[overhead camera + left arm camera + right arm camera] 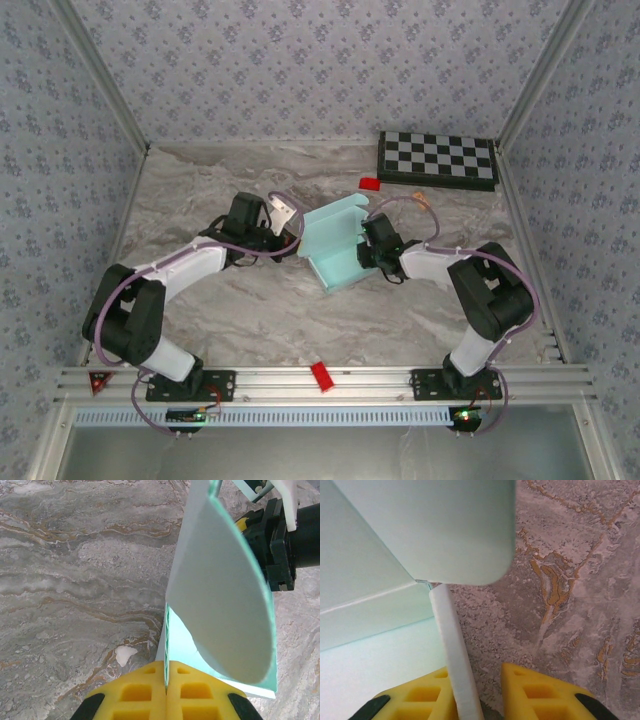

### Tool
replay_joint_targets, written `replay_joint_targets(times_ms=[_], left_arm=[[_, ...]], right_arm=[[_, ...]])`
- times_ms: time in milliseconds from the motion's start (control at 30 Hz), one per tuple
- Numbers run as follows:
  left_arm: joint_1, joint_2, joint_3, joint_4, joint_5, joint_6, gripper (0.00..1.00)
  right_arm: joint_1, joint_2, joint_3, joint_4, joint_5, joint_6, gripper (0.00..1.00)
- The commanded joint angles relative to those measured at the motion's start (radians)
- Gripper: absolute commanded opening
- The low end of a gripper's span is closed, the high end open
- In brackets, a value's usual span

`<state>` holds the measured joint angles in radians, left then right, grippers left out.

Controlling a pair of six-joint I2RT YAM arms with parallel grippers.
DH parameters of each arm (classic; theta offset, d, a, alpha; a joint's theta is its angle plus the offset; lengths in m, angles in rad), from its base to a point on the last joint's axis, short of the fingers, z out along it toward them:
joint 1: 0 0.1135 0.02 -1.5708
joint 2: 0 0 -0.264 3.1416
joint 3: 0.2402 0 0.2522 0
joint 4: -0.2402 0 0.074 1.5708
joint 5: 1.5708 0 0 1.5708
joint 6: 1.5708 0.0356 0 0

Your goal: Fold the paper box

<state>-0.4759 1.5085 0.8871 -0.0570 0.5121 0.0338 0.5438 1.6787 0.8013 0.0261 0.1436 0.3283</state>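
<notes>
Yellow pads (135, 695) of the left gripper (166, 677) are seen pressed together on a thin edge of the paper box (225, 605). The card is pinched flat between them and a rounded flap is raised above them. The pad bases are cut off by the frame bottom. To the right of the paper box in the same view, the black wrist of the right arm (282, 545) is partly seen, cropped at the edge.

Jaws of the right gripper (479, 680) are spread. A white card edge of the paper box (395, 540) is stood between them, touching one pad (420, 697), with a gap left to the other. No squeeze on that wall is seen.

In the top view, the paper box (335, 245) is found half-formed, flaps up, on the marble table (200, 190). The left gripper (290, 222) is at its left side and the right gripper (366, 240) at its right side. The fingertips of both are hidden by wrists and card.

The checkerboard (437, 160) is placed well behind and to the right of the paper box, apart from it. One red marker (370, 183) is seen just behind the paper box. Another (321, 375) is seen on the rail (400, 378), well in front of it.
</notes>
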Motion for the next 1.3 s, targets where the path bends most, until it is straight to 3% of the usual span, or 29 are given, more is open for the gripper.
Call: replay_joint_targets(times_ms=[0,833,1267], left_arm=[[0.016,0.006,0.034,-0.058,0.036,0.026,0.0],[0.024,0.013,0.036,-0.075,0.032,0.035,0.0],[0.024,0.021,0.044,-0.076,0.081,0.081,0.0]], right_arm=[[-0.01,0.026,0.014,-0.087,0.15,0.01,0.26],[0.008,0.087,0.052,-0.227,0.33,0.105,0.21],[0.003,0.016,0.048,-0.12,0.032,0.024,0.32]])
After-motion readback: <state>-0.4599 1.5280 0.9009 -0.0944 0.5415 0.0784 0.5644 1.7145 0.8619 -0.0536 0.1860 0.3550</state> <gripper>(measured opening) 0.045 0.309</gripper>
